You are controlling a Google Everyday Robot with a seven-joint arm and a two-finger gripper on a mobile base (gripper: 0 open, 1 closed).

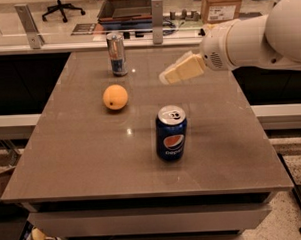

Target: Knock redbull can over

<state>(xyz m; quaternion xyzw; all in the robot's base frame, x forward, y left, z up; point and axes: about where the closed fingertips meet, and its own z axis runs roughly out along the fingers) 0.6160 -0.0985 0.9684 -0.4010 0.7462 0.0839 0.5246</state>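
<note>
- Redbull can (117,54) stands upright near the far edge of the table (82,155), left of centre.
- Gripper (167,76) hovers above the table, well to the right of that can and not touching it; whether it is spread or closed cannot be told.
- 1 orange (115,97) and 1 upright Pepsi can (171,132) sit nearer the front.

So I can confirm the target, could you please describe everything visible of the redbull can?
The redbull can is slim and tall, metallic, silver and blue with a silver top. It stands upright near the far edge of the table, left of centre, beyond the orange. Only the table touches it; the gripper hangs apart, to its right.
</note>
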